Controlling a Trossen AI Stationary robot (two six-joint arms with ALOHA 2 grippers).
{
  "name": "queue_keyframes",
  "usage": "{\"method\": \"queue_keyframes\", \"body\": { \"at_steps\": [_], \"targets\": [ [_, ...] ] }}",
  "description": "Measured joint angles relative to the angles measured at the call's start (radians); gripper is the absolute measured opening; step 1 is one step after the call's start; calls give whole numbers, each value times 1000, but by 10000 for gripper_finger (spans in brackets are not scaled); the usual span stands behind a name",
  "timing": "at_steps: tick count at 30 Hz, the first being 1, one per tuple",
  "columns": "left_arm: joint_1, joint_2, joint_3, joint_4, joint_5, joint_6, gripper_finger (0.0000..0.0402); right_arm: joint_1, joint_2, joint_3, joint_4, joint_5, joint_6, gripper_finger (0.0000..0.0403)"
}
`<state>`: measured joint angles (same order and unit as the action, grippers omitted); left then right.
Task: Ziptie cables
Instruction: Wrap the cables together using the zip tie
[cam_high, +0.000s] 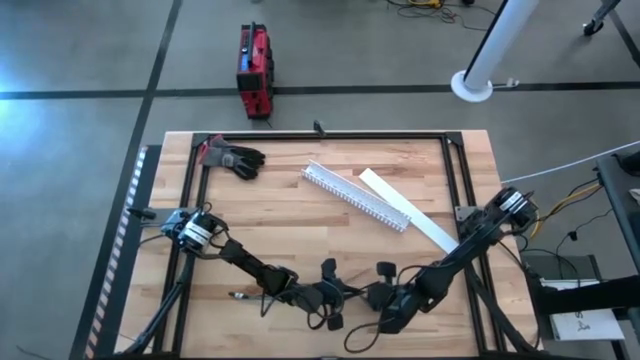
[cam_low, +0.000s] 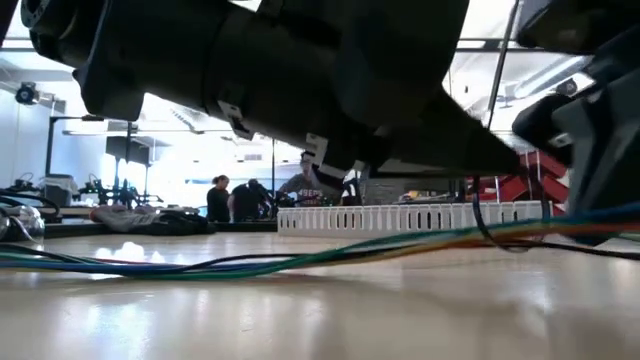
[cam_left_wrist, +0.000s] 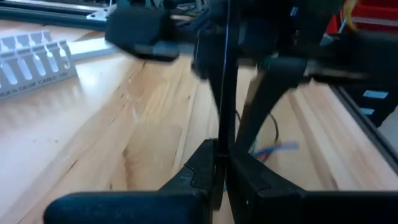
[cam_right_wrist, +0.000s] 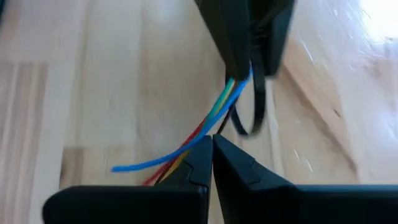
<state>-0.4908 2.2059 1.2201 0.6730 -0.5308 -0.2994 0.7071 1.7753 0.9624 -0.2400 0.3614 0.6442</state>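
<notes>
Currently both grippers are brought together near the middle of the table's (cam_high: 300, 215) near edge, where the cables (cam_right_wrist: 217, 115) are held between them. The left gripper (cam_left_wrist: 222, 163) is seen in its wrist view with its two fingers pressed together on a thin dark strand, apparently a ziptie (cam_left_wrist: 224, 74), which runs straight up from the fingertips. The right gripper (cam_right_wrist: 212, 144) is seen in its own wrist view with its fingertips closed against each other on the cables, whose blue, green, yellow and red wires are fanned out across the wood beside it. A thin black loop (cam_right_wrist: 249, 118) is hung around the wires just past those fingertips, where the other arm's fingers also meet the bundle.

In the low view the cables are laid in a long shallow sweep across the tabletop, raised toward the grippers on one side and flat on the wood on the other. The white slotted channel (cam_high: 357, 197) is laid diagonally at the middle of the table, with its flat lid (cam_high: 405, 221) just beside it toward the right edge. A dark glove (cam_high: 233, 158) is rested near the far left corner. A red case (cam_high: 254, 70) is stood on the floor beyond the far edge. People (cam_low: 232, 198) are seen in the room behind.
</notes>
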Motion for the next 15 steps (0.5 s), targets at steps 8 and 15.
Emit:
{"method": "queue_keyframes", "body": {
  "at_steps": [8, 15],
  "targets": [
    [-1, 0, -1, -55, 0, -59, 8, 95, -54, 32, -179, 176, -76, 0],
    [-10, 0, -1, -54, 0, -86, 8, 139, -57, 21, -89, 312, -146, 21]
  ]
}}
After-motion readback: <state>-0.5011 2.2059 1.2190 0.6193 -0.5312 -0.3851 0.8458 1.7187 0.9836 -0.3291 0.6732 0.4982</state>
